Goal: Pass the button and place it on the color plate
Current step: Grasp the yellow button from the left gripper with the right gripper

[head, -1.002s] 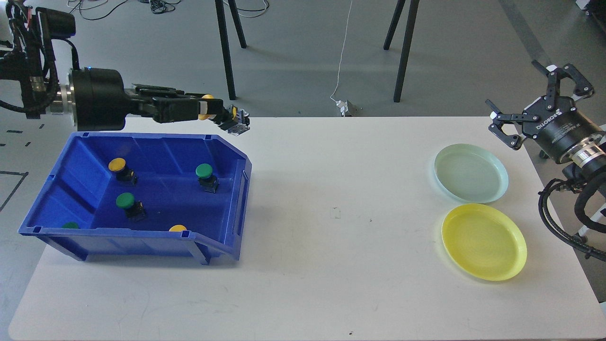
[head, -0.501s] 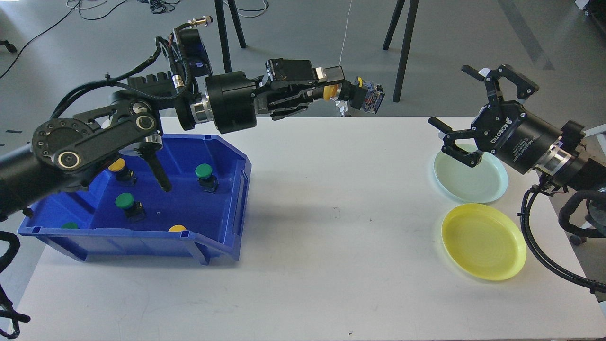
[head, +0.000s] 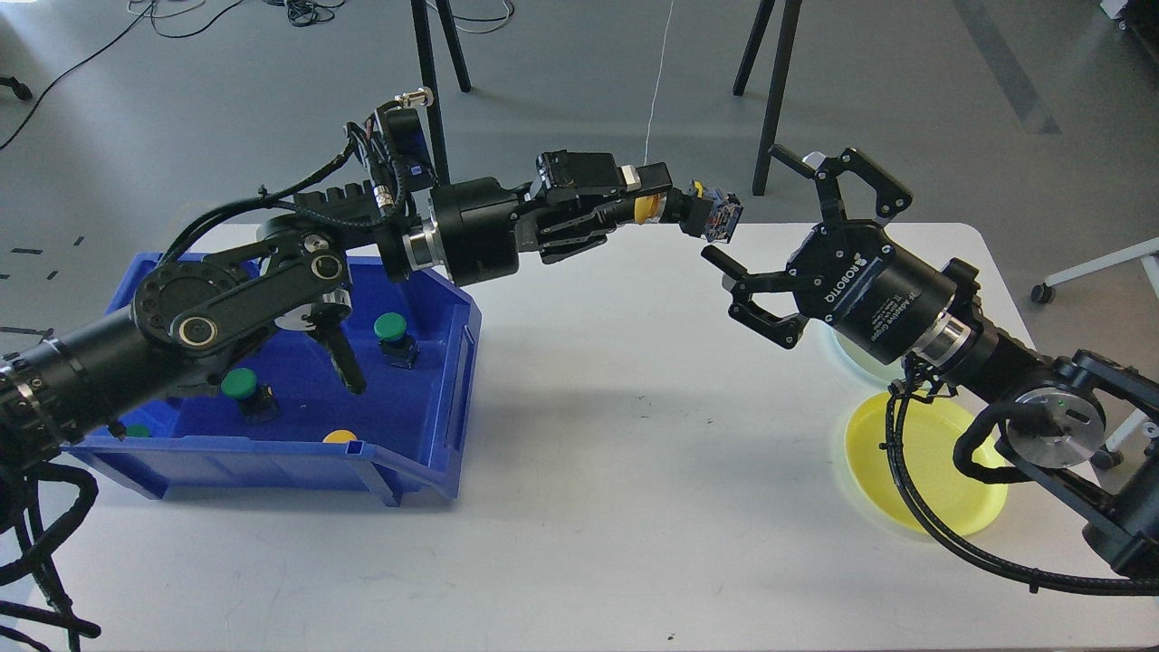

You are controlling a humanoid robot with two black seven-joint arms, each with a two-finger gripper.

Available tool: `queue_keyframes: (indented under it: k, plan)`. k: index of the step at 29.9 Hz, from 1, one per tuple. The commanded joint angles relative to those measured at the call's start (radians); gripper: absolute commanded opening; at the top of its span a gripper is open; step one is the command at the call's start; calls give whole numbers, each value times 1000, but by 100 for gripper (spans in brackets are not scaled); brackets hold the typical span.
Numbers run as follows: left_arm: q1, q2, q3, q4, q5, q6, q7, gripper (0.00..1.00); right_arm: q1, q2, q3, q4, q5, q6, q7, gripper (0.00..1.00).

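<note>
My left gripper (head: 654, 201) is shut on a yellow-capped button (head: 688, 210) and holds it in the air above the table's far middle, its black body and connector pointing right. My right gripper (head: 759, 213) is open, its fingers (head: 828, 167) spread wide, just right of and below the button, not touching it. The yellow plate (head: 933, 484) lies at the right front, partly behind my right arm. The pale green plate (head: 847, 351) is almost wholly hidden by my right gripper's body.
The blue bin (head: 412, 453) at the left holds green-capped buttons (head: 390, 328) (head: 239, 384) and a yellow cap (head: 340, 436) at its front wall; my left arm covers part of it. Stand legs rise behind the table.
My left gripper has carried the yellow button a little further right and lower. My right arm has swung left from the plates toward the button, gripper open.
</note>
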Motion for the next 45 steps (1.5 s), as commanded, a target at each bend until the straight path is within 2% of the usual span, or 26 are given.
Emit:
queue_keyframes:
  k: [1,6,10,14,17,20,22,23,29,31,32,34,35,36,40,45]
  plan:
    - [0,-1,0,0,0,0,0,7,7,15,-25,-5,-1,-5,0,99]
    - [0,-1,0,0,0,0,0,7,4,25,-24,-5,4,-13,3,98]
    - [0,-1,0,0,2,0,0,7,4,28,-24,-3,1,-36,17,91]
    - [0,-1,0,0,2,0,0,7,5,31,-24,-3,1,-36,21,80]
    - [0,-1,0,0,2,0,0,7,5,31,-24,-2,1,-36,21,66]
    - [0,-1,0,0,3,0,0,7,5,31,-24,1,-1,-36,21,42]
    - [0,-1,0,0,3,0,0,7,5,31,-24,3,-1,-38,21,22]
    - [0,-1,0,0,3,0,0,7,5,31,-22,4,-1,-38,21,16]
    - [0,-1,0,0,3,0,0,7,5,31,-19,6,-1,-61,20,1]
    - [0,-1,0,0,3,0,0,9,5,28,-19,7,-1,-62,20,1]
    - [0,-1,0,0,3,0,0,12,5,25,-19,9,-1,-62,20,1]
    - [0,-1,0,0,0,0,0,28,5,20,-19,9,-1,-64,20,1]
    - [0,-1,-1,0,-3,0,0,38,4,17,-18,10,-1,-64,20,1]
    - [0,-1,-1,0,-8,0,0,54,2,14,-18,12,-1,-65,20,1]
    - [0,-4,-3,0,-8,0,0,61,-19,-18,-7,18,-1,-87,20,1]
    - [0,-4,-3,0,-9,0,0,63,-111,-44,43,44,-1,-96,20,1]
